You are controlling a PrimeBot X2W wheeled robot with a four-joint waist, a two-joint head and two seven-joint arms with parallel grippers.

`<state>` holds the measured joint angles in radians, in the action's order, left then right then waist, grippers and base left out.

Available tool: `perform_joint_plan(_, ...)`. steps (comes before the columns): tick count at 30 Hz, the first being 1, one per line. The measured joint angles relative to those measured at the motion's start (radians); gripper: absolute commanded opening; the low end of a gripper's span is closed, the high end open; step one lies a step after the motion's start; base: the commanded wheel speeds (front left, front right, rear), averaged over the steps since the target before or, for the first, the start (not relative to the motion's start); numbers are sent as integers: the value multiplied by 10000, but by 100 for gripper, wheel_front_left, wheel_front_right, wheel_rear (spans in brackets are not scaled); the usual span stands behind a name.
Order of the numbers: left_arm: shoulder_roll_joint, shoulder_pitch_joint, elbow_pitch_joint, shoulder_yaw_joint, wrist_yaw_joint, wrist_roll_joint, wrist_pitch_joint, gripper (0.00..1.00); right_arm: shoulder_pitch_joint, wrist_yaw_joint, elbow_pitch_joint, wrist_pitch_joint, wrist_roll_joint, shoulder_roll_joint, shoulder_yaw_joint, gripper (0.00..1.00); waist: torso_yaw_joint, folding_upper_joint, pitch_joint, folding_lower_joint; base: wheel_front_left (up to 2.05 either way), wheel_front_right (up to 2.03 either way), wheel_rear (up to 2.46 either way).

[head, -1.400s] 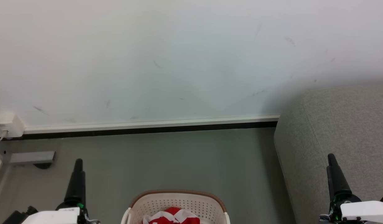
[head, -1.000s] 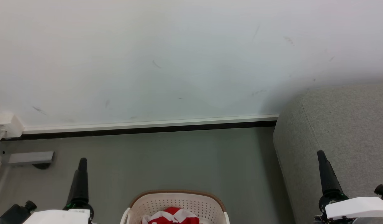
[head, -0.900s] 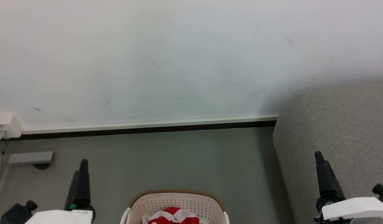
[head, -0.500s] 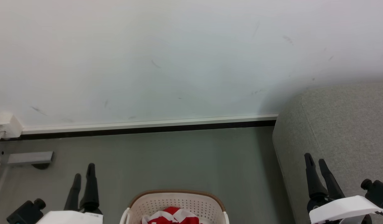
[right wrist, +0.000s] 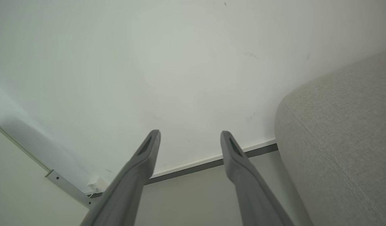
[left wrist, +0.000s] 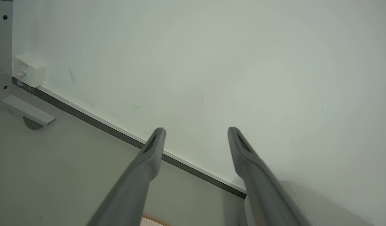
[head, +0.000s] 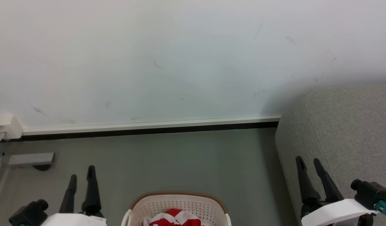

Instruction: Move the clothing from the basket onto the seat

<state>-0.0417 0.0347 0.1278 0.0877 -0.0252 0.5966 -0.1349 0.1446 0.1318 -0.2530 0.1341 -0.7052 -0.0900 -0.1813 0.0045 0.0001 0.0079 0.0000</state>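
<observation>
While both end effectors gape wide, empty

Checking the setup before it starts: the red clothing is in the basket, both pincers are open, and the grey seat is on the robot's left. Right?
No. The seat is on the robot's right, not its left, as the head view shows. The clothing is in the basket, and the left pincer and right pincer are open.

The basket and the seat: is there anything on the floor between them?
No. In the head view, the stretch between the basket and the seat is bare grey floor; the two stand apart.
</observation>
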Motion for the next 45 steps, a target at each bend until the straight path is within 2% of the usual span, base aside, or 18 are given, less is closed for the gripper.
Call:
perform_joint_plan(22,-19,-127,-282,-98,171,-2092,-548,100,182,0,40,537,1864,-105,-639,100,47,0,-8,0,0,0,0)
perform_joint_plan(45,-36,-221,-190,-109,261,-4056,-986,100,332,0,82,1022,3614,-77,-773,100,31,-1,4,0,0,0,0)
